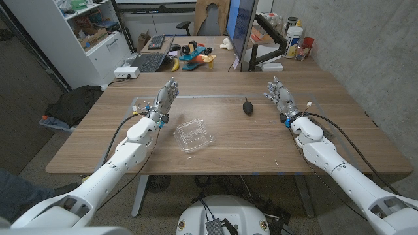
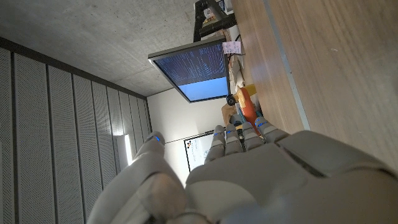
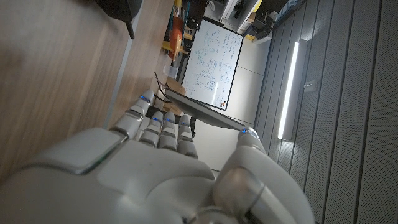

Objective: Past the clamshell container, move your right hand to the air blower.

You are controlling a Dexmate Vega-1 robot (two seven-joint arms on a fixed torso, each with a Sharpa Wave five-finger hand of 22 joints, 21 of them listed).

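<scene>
Head view is showing the right hand (image 1: 279, 94) hovering open and empty, well apart from the blower (image 1: 247, 106), which is lying on the counter (image 1: 261, 143) beyond the clamshell (image 1: 194, 136). Reaching it is looking wholly undone.

Wooden table (image 1: 215, 147) on grey floor (image 1: 39, 140). White shelf unit (image 1: 91, 39) at left, second desk (image 1: 196, 62) behind with keyboard (image 1: 149, 62), monitor (image 1: 243, 26). Grey concrete wall (image 1: 366, 46) at right. Whiteboard (image 3: 214, 62), slatted wall panels (image 3: 348, 106), vertical strip light (image 3: 289, 87).
</scene>
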